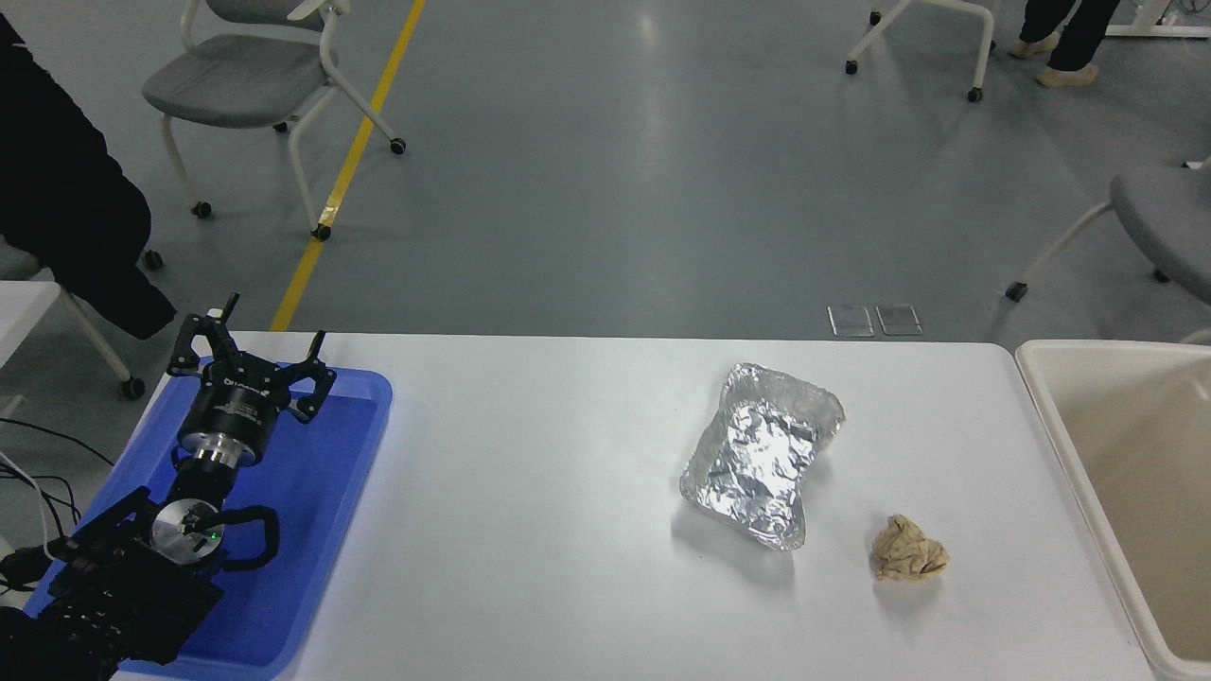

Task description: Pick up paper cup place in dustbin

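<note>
Paper cup: nowhere visible from the head view; whereabouts cannot be told.
Dustbin (1041, 397): cream-white, thick rounded rim, beige inside; stands at the right end of the white table, cut off by the right and bottom edges of the view. Visible part of the inside shows only bare beige wall and floor.
White table (549, 492): fills the lower half of the view, rounded far right corner just beside the dustbin rim.
Foil tray (762, 454): crinkled silver, lies flat on the table left of the dustbin, well apart from it, turned at a slant.
Paper ball (908, 549): crumpled tan, rests on the table between the foil tray and the dustbin, nearer the camera than the tray, touching neither.
Blue tray (322, 492): at the table's far end from the dustbin, partly under the left arm.
Left gripper (254, 364): black, parked over the far edge of the blue tray, pointing away from the camera; fingers spread apart, grasping nothing.
Right gripper: outside the view, so its pincer cannot be judged.
Grey chair (1168, 203): on the floor beyond the dustbin, cut by the right edge.
Second grey chair (236, 76): on the floor far left of the dustbin, beside a yellow floor line (350, 161).
Person's legs (1064, 38): at the top, beyond the dustbin.
</note>
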